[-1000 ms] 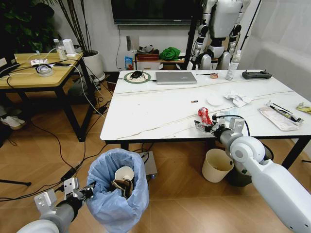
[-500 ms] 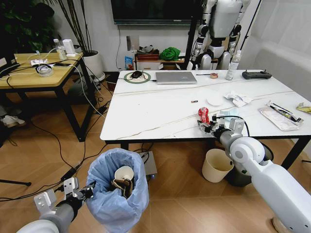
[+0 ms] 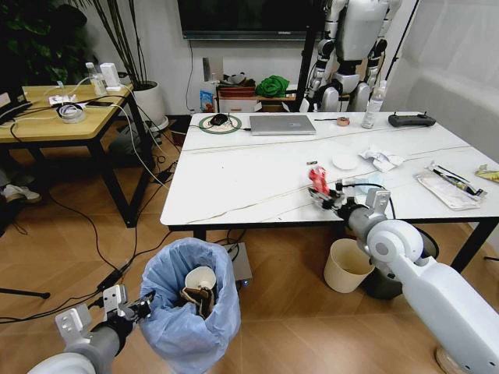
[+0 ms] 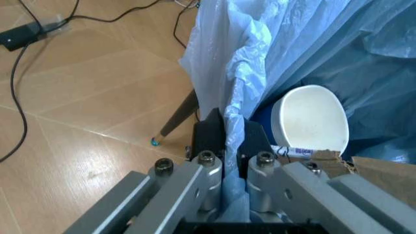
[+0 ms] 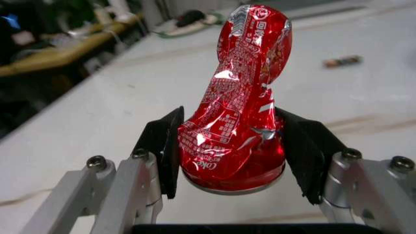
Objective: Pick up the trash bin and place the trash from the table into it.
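Observation:
The trash bin [image 3: 189, 315], lined with a crinkled light-blue bag, stands on the floor in front of the table [image 3: 249, 183]. My left gripper [image 3: 143, 303] is shut on its rim, the fingers [image 4: 209, 139] pinching the bag [image 4: 312, 44]. Inside lie a white paper cup [image 4: 310, 119] and brown cardboard [image 3: 195, 298]. My right gripper [image 3: 325, 196] is shut on a red crushed Coke can [image 5: 235, 97], held just above the table's front edge. White tissues [image 3: 382, 158], a pale blue mask [image 3: 364, 185], a clear plastic package [image 3: 447, 188] and a yellow wrapper [image 3: 490, 174] lie on the table.
A cream bucket [image 3: 348, 265] and a dark bin [image 3: 387, 285] stand under the table on the right. A laptop [image 3: 282, 124], a bottle [image 3: 375, 104] and a controller [image 3: 412, 119] sit at the far edge. A wooden table [image 3: 62, 117] is on the left, with cables across the floor [image 3: 86, 226].
My right gripper has lifted the red can off the table and carried it a little to the left. The left gripper and the bin have not moved.

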